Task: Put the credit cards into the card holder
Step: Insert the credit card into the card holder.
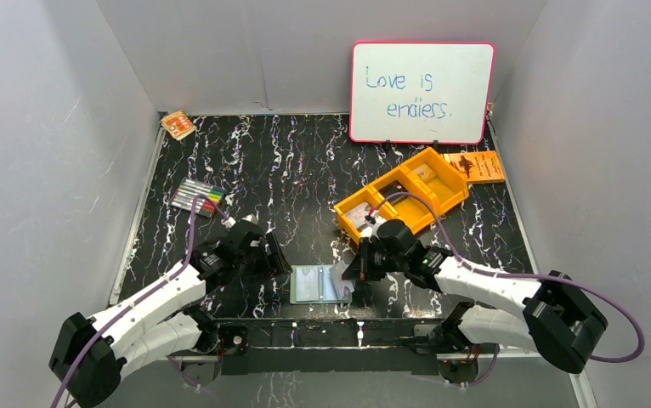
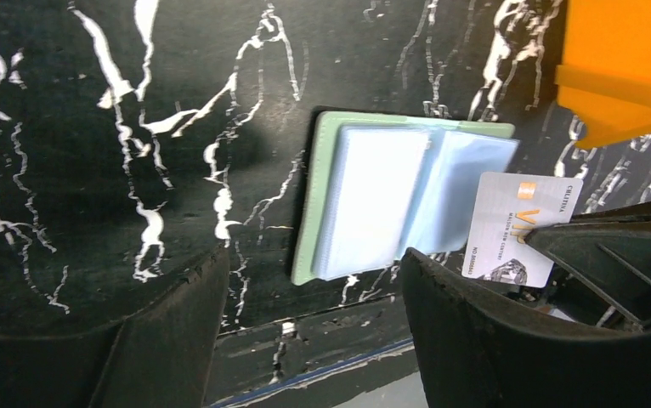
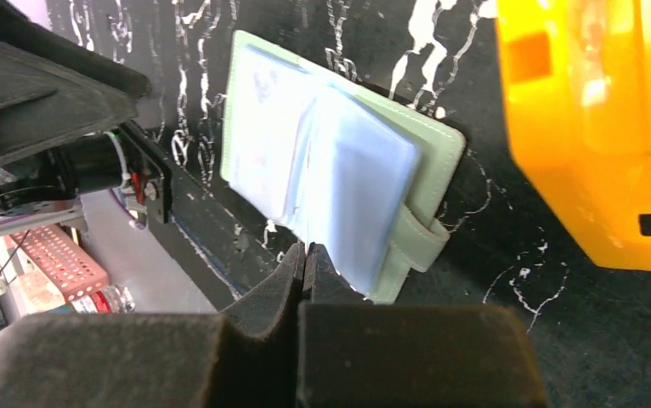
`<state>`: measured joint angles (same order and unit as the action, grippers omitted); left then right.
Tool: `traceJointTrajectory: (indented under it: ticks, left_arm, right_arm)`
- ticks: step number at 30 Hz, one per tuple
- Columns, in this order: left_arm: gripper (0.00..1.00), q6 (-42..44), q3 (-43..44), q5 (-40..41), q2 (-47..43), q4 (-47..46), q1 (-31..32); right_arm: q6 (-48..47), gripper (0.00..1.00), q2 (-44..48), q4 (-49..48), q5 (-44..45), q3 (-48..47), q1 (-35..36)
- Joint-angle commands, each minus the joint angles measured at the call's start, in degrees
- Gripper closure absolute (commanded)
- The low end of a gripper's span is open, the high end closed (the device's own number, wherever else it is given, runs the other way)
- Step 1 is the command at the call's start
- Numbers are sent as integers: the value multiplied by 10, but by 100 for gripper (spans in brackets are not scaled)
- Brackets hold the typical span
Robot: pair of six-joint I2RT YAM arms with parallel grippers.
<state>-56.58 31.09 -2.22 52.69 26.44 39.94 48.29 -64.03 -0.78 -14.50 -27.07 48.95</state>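
Right gripper pinched tight on one credit card, card meeting the right edge of the open card holder near the table's front edge; left gripper hangs just left of it, jaws spread, gripping nothing

White arm links, black joints, purple cables; right hand black, seemingly foam-padded.

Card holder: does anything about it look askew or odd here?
Nothing damaged. The card holder lies open near the front edge of the table, its clear pockets fanned up rather than flat; the right pincer holds a card just beside them.
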Motion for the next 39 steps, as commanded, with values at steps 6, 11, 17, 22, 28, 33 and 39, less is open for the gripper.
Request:
traceJointTrajectory:
  ticks: [6, 11, 17, 22, 28, 33, 39]
  left_arm:
    - [37, -18, -27, 33, 17, 6, 2]
    - [47, -16, -37, 22, 30, -13, 2]
    - [54, -15, -52, -1, 38, -29, 2]
    - [57, -16, -58, -4, 37, -31, 2]
    - [59, -15, -64, -11, 44, -41, 2]
    - [61, -15, -67, -16, 50, -48, 2]
    - [63, -13, -71, -15, 51, -49, 2]
  right_arm:
    - [41, 100, -56, -153, 41, 21, 29]
    - [78, 100, -74, -188, 55, 38, 39]
    - [101, 100, -99, -205, 59, 40, 43]
    - [113, 100, -112, -212, 57, 44, 43]
    - [120, 100, -123, -216, 51, 47, 43]
    - [125, 100, -127, -228, 45, 51, 44]
    - [124, 100, -104, -215, 69, 55, 47]
